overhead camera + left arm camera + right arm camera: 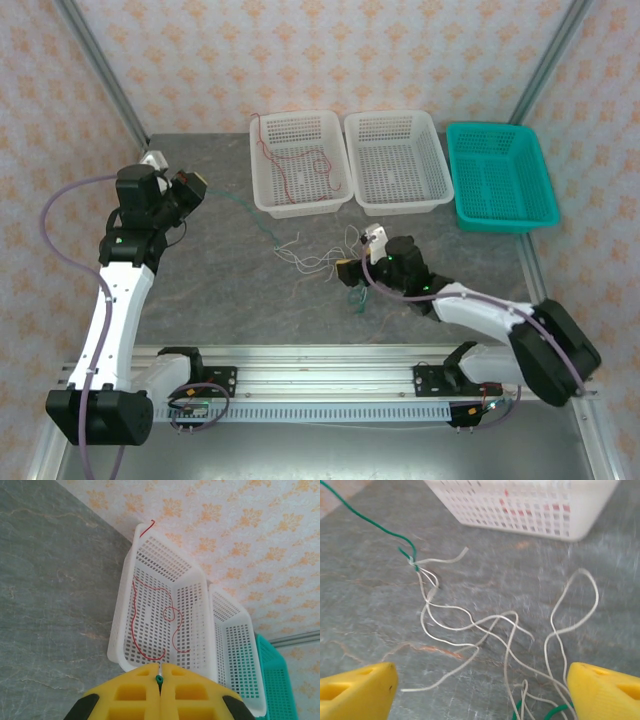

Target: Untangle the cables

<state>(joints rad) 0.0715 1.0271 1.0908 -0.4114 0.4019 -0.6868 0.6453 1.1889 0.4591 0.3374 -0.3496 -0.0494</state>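
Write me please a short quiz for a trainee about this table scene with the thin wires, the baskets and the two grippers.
1. True or false: the red wire is knotted into the whitish wires.
2. What is pinched between the fingers of the left gripper? A) the red wire B) the green wire C) nothing
3. In a word or two: how do the jaws of the right gripper stand above the whitish wires?
Key: 1 false, it lies apart from them in the left white basket; 2 B; 3 wide open.
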